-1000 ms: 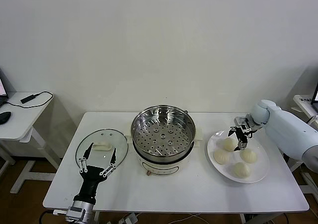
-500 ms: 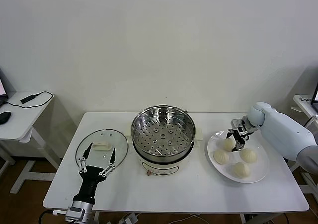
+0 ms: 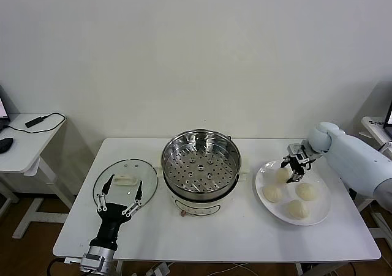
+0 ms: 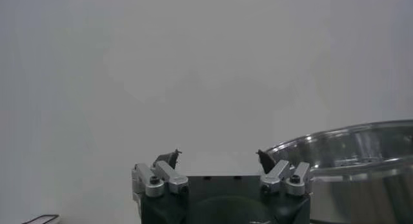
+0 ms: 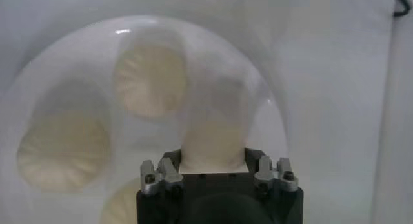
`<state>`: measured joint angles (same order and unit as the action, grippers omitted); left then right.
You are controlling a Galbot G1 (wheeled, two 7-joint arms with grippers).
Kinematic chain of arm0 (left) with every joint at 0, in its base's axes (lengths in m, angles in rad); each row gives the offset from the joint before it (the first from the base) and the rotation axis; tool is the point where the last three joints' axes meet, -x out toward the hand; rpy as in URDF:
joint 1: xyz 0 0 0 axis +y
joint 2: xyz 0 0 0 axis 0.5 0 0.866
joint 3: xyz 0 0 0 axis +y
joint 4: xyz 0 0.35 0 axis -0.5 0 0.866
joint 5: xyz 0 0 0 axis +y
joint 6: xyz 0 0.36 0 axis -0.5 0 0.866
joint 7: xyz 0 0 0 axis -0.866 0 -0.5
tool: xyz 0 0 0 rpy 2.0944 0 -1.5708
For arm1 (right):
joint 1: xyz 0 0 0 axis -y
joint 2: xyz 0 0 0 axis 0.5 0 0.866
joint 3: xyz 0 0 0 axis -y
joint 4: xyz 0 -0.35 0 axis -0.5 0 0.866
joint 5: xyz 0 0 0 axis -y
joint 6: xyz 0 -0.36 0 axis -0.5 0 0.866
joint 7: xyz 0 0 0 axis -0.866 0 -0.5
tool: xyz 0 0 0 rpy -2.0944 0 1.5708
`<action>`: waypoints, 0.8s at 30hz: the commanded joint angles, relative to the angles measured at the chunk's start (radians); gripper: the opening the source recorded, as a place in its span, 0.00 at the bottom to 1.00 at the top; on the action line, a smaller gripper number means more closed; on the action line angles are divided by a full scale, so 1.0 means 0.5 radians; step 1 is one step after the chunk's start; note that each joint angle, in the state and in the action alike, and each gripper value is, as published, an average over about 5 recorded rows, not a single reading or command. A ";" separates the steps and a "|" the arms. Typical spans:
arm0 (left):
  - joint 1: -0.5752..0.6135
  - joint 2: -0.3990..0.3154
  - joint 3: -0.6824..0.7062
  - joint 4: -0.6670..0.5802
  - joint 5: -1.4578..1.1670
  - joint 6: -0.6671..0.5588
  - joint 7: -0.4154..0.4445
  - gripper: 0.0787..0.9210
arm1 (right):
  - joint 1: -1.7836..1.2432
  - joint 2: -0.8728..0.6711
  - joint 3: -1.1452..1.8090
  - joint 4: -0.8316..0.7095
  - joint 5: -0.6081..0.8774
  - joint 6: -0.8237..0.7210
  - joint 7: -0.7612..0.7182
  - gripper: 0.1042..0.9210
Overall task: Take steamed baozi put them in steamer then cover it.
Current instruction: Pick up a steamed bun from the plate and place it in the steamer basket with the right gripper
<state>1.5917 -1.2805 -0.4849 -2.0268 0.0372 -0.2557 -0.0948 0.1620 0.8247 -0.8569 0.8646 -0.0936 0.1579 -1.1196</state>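
Note:
Four off-white baozi lie on a white plate (image 3: 320, 210) at the right. My right gripper (image 3: 293, 169) is down on the far-left baozi (image 3: 282, 175), its fingers pressed against both sides; the wrist view shows this baozi (image 5: 214, 135) filling my right gripper (image 5: 214, 158). The other three baozi (image 3: 272, 193) (image 3: 306, 191) (image 3: 298, 209) lie loose. The steel steamer (image 3: 201, 164) stands open at the centre, its perforated tray bare. The glass cover (image 3: 122, 166) lies flat to its left, with a white handle (image 3: 125, 180). My left gripper (image 3: 120, 194) is open over the cover's near edge.
The steamer's rim shows in the left wrist view (image 4: 361, 148), beside my left gripper (image 4: 217, 157). A small side table (image 3: 24, 141) with a cable stands at far left. The table's front strip lies before the steamer.
My right gripper closed round the far-left baozi, shifting slightly. The left arm and the cover have not moved.

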 commanded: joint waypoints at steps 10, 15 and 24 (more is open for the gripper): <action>0.009 0.008 0.005 -0.032 -0.008 -0.004 -0.004 0.88 | 0.912 0.124 -0.529 0.598 0.137 0.603 -0.076 0.67; 0.012 0.007 0.011 -0.038 -0.007 -0.006 -0.004 0.88 | 1.030 0.306 -0.579 0.755 0.020 0.803 -0.067 0.66; 0.020 0.013 0.001 -0.078 -0.015 -0.002 -0.004 0.88 | 0.833 0.721 -0.535 0.654 -0.350 1.046 -0.025 0.64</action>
<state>1.6014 -1.2744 -0.4844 -2.0619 0.0293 -0.2572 -0.0971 0.5518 1.0682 -1.0947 1.1550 -0.1825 0.5719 -1.1294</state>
